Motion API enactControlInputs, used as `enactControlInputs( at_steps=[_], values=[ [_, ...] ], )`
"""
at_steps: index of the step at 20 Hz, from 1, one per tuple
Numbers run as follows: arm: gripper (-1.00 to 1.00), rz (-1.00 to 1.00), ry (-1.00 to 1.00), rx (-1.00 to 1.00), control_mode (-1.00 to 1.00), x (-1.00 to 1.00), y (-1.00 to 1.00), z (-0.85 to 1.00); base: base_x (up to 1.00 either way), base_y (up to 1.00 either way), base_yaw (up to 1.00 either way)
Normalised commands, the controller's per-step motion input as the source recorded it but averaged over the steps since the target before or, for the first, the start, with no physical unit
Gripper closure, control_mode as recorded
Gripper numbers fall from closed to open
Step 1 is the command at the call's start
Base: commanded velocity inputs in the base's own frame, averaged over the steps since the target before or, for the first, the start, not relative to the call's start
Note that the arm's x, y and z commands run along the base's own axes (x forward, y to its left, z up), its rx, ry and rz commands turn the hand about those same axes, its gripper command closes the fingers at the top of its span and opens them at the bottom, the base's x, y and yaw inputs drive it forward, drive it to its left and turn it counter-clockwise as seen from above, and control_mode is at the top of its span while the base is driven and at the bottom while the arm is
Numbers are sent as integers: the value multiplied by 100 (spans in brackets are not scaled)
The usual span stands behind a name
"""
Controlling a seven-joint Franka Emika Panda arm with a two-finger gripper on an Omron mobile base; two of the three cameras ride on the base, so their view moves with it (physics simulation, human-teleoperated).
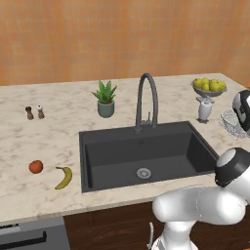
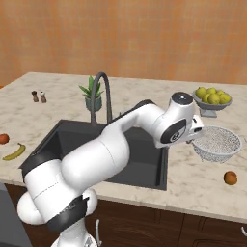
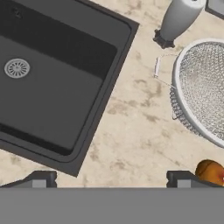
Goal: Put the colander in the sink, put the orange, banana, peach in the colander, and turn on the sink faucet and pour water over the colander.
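The silvery mesh colander (image 2: 217,143) stands on the counter to the right of the dark sink (image 1: 146,156), also at the right of the hand view (image 3: 203,87). My gripper (image 3: 111,183) hovers open above the counter strip between sink and colander, with nothing between its fingertips (image 3: 40,179). An orange round fruit (image 2: 230,178) lies in front of the colander, close to one fingertip in the hand view (image 3: 210,171). The banana (image 1: 64,177) and an orange-red round fruit (image 1: 35,166) lie left of the sink. The gooseneck faucet (image 1: 147,100) stands behind the basin, with no water running.
A grey footed bowl of yellow-green fruits (image 1: 209,87) and a white bottle (image 1: 205,110) stand behind the colander. A potted plant (image 1: 105,99) and two small shakers (image 1: 34,112) sit at the back left. The drain (image 1: 143,172) shows in the bare basin.
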Motion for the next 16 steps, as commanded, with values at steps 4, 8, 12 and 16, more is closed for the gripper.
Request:
enactControlInputs(
  at_steps=[4, 8, 12, 16],
  values=[
    [-100, 1, 3, -9, -100, 30, -26, -17, 0, 0, 0],
    [-100, 0, 8, -10, -100, 31, -25, -18, 0, 0, 0],
    [-100, 0, 8, -5, -100, 26, -33, -15, 0, 0, 0],
    [-100, 0, 6, 0, -100, 12, -45, -15, 0, 0, 0]
  ],
)
